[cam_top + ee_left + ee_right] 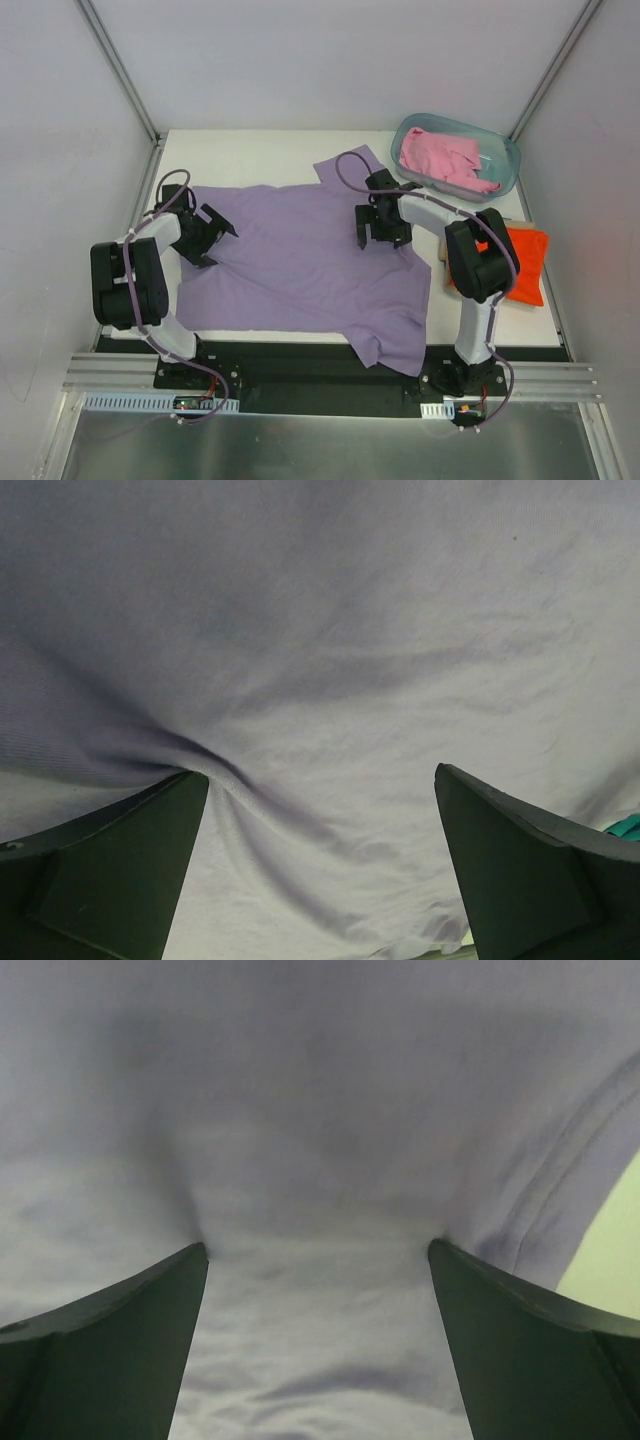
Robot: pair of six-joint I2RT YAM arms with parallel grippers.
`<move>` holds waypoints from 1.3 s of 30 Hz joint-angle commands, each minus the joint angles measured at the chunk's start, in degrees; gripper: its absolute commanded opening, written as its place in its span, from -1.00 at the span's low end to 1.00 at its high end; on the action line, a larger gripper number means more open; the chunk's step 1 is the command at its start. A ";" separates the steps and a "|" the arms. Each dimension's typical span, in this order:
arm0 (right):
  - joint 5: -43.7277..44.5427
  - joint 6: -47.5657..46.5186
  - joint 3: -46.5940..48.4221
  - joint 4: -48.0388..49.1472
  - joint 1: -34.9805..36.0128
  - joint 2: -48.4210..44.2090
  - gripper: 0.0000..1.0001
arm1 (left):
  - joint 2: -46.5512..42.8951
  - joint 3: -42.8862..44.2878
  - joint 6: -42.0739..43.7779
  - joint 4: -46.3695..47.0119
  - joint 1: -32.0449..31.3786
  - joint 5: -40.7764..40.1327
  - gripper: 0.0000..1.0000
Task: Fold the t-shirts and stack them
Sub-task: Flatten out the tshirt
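A lavender-purple t-shirt (300, 255) lies spread flat over the middle of the white table (250, 150), one sleeve hanging over the near edge. My left gripper (216, 238) is open over the shirt's left part, with its fingertips on the cloth (320, 770). A wrinkle runs from its left fingertip (150, 850). My right gripper (378, 236) is open on the shirt's upper right part, and both tips press into the cloth (316, 1244). A pink t-shirt (445, 158) lies bunched in the tub. An orange t-shirt (525, 262) lies folded at the right edge. A teal sliver (627, 827) shows past the lavender hem.
The translucent blue-green plastic tub (505, 150) stands at the back right corner. White walls close in the table on the left, back and right. The black arm mounting rail (300, 365) runs along the near edge.
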 commanded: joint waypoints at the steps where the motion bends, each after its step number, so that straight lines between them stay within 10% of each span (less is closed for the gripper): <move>1: -3.77 1.90 6.36 0.06 -3.57 5.35 0.93 | 7.01 7.17 0.00 -2.71 -0.56 -3.78 0.99; 12: -10.91 -0.38 33.78 -8.91 -5.95 23.10 0.93 | 19.15 26.08 0.97 -10.89 -0.21 -8.44 0.99; 21: -11.46 -10.48 35.73 -11.10 -5.77 7.32 0.93 | 2.39 21.73 3.17 -17.13 -0.03 -18.35 0.99; 30: 1.31 1.44 -13.23 16.30 -5.68 -38.64 0.93 | -31.27 -2.86 -6.99 -21.79 0.14 -31.18 0.99; 39: -14.25 8.76 -31.41 19.66 -9.20 -49.65 0.93 | -44.60 -17.06 -11.24 -22.94 0.41 -25.23 0.98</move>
